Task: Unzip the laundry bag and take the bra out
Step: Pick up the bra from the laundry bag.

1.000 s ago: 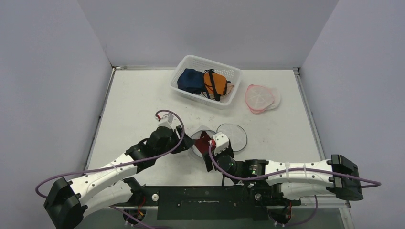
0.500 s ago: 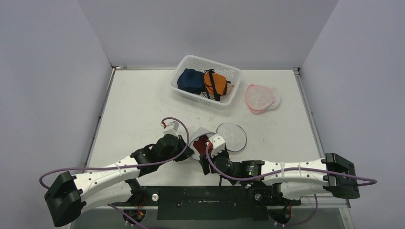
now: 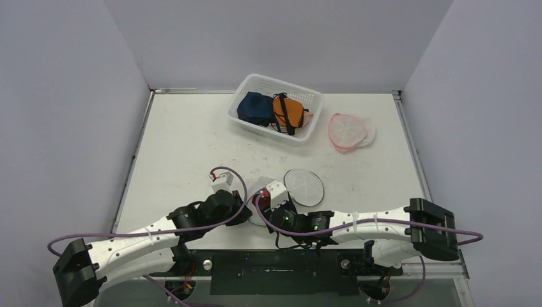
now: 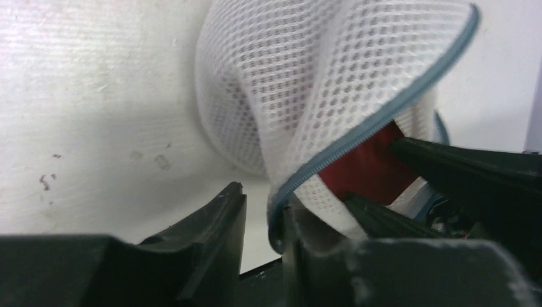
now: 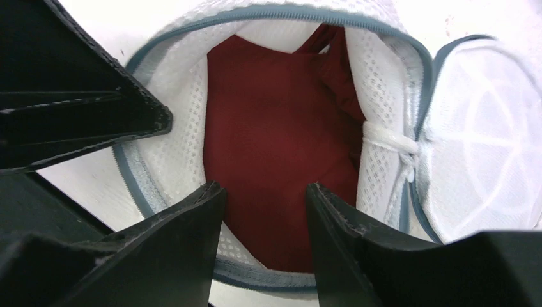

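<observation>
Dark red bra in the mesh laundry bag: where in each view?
Top external: dark red bra, a sliver at lower centre, mostly hidden.
Left wrist: right of centre, a red wedge.
Right wrist: dead centre, large.
Shared landmark: blue-grey zipper rim of the white mesh laundry bag.

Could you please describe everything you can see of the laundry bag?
The laundry bag is a round white mesh pouch with blue-grey zipper trim, lying unzipped near the table front edge. Its round lid lies flipped open alongside. A dark red bra sits inside. Its rim runs between the fingers of the left gripper; the open right gripper hovers above the opening.
</observation>
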You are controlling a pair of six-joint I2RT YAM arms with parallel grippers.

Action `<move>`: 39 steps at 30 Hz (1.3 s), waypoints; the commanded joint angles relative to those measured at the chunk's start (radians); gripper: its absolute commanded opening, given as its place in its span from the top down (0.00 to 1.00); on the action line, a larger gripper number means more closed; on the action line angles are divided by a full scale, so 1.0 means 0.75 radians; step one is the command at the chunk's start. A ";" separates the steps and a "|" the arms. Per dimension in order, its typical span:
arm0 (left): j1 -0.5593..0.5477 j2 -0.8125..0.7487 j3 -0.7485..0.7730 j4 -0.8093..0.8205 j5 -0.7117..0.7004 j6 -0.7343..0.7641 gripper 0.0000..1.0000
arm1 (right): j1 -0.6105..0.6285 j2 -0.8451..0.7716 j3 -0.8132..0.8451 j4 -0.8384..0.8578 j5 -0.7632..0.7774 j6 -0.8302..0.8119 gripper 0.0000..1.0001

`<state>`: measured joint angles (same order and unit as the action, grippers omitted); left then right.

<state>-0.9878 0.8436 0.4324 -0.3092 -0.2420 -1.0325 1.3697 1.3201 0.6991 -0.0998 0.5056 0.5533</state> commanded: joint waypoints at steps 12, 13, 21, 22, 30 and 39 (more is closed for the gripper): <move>-0.012 -0.090 -0.068 0.128 0.101 -0.066 0.42 | 0.031 0.102 -0.001 0.203 -0.213 0.044 0.54; -0.011 -0.091 -0.072 0.131 0.096 -0.064 0.42 | 0.031 0.110 -0.002 0.225 -0.229 0.050 0.54; -0.013 -0.051 -0.071 0.012 0.010 -0.035 0.89 | 0.032 0.041 0.015 0.182 -0.075 0.094 0.49; -0.014 -0.057 -0.073 -0.006 -0.002 -0.032 0.94 | 0.031 0.025 0.021 0.160 -0.045 0.092 0.48; -0.015 -0.073 -0.062 -0.102 -0.079 -0.006 1.00 | 0.029 0.061 0.113 0.108 -0.064 0.019 0.43; -0.018 -0.070 -0.082 -0.113 -0.090 -0.019 1.00 | 0.015 0.280 0.198 0.200 -0.148 -0.025 0.43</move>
<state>-0.9943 0.7948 0.3683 -0.3733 -0.2810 -1.0569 1.3884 1.4689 0.8143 -0.0109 0.4210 0.5579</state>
